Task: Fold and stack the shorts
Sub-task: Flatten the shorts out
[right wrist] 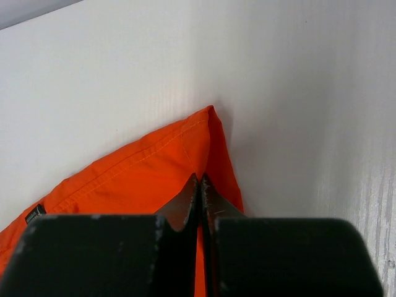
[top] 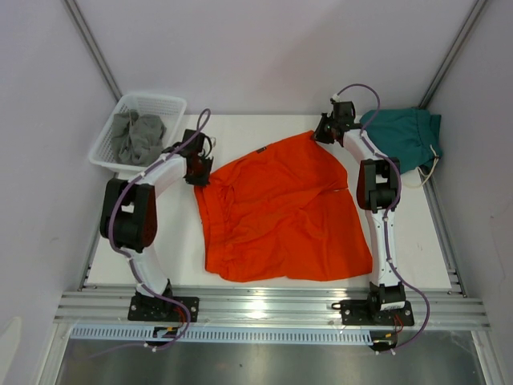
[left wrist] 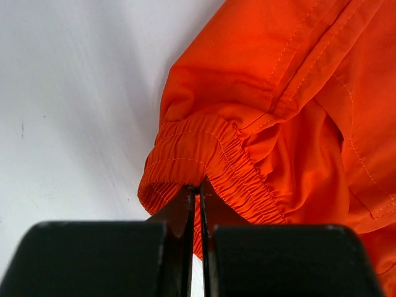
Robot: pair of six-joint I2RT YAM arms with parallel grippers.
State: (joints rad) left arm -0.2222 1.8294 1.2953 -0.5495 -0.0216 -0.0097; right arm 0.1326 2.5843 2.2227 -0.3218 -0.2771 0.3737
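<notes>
The orange shorts [top: 280, 212] lie spread and rumpled across the middle of the white table. My left gripper [top: 200, 178] is shut on the elastic waistband [left wrist: 204, 158] at the shorts' far left corner. My right gripper [top: 321, 135] is shut on the hem corner [right wrist: 207, 142] at the shorts' far right tip. The dark teal-green shorts [top: 405, 136] lie folded at the table's far right corner, behind my right arm, a white drawstring [top: 429, 168] trailing off them.
A white mesh basket [top: 108, 148] holding grey cloth [top: 138, 138] stands on the table's far left corner. White walls enclose the table on three sides. A metal rail [top: 264, 309] runs along the near edge.
</notes>
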